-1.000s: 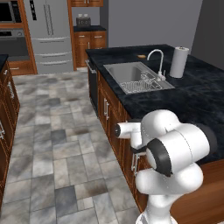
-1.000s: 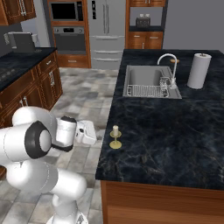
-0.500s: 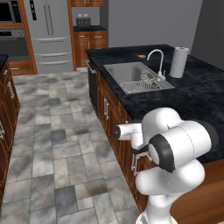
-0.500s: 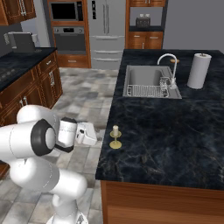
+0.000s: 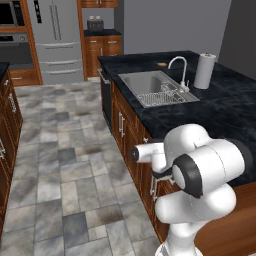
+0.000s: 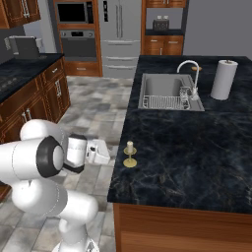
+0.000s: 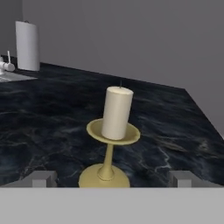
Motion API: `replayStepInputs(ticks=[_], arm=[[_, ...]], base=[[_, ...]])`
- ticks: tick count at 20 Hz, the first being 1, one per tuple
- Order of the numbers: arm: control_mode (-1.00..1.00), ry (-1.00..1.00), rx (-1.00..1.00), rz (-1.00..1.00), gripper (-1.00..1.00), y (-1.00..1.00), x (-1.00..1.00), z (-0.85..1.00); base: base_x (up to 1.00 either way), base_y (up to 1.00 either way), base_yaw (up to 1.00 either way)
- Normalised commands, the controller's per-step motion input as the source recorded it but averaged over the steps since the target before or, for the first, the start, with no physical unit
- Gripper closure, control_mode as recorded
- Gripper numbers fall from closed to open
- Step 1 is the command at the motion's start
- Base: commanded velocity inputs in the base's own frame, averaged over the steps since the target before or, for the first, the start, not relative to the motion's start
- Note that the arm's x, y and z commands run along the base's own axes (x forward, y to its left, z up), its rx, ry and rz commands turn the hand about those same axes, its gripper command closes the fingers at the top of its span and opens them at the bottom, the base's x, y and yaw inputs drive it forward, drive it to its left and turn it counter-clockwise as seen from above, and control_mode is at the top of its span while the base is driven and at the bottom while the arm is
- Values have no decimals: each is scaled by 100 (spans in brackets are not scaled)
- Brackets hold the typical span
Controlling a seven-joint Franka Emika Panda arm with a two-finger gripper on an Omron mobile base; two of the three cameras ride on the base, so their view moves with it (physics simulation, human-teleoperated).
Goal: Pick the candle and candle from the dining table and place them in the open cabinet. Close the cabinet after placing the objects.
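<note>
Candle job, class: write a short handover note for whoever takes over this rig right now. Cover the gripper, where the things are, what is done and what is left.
Gripper: open, empty, level with the candle's stand and aimed at it from the table edge.
Candle: cream, upright on a brass stand near the edge of the table, not yet grasped.
Other candle and cabinet: can't be placed from these views.
Done: approach only.
Left: grasp this candle, put both in the cabinet, close it.

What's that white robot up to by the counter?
It is lining up to grab a cream candle on a brass-coloured stand, which sits near the edge of the black stone table. The gripper is open and level with the stand's foot, not touching it. A sink and paper towel roll lie farther along.
</note>
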Motion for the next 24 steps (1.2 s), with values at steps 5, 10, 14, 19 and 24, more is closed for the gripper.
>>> replayStepInputs(ticks=[5, 10, 14, 19, 24], arm=[[-100, -2, 0, -1, -100, 0, -11, -27], [-100, -10, 0, 0, -100, 0, -1, -15], [-100, -12, 0, 0, -100, 0, 0, -18], [-100, -9, 0, 0, -100, 0, 0, -27], [-100, -9, 0, 0, -100, 0, -11, -27]], base=[[0, 0, 0], [0, 0, 0], [0, 0, 0], [0, 0, 0], [0, 0, 0]])
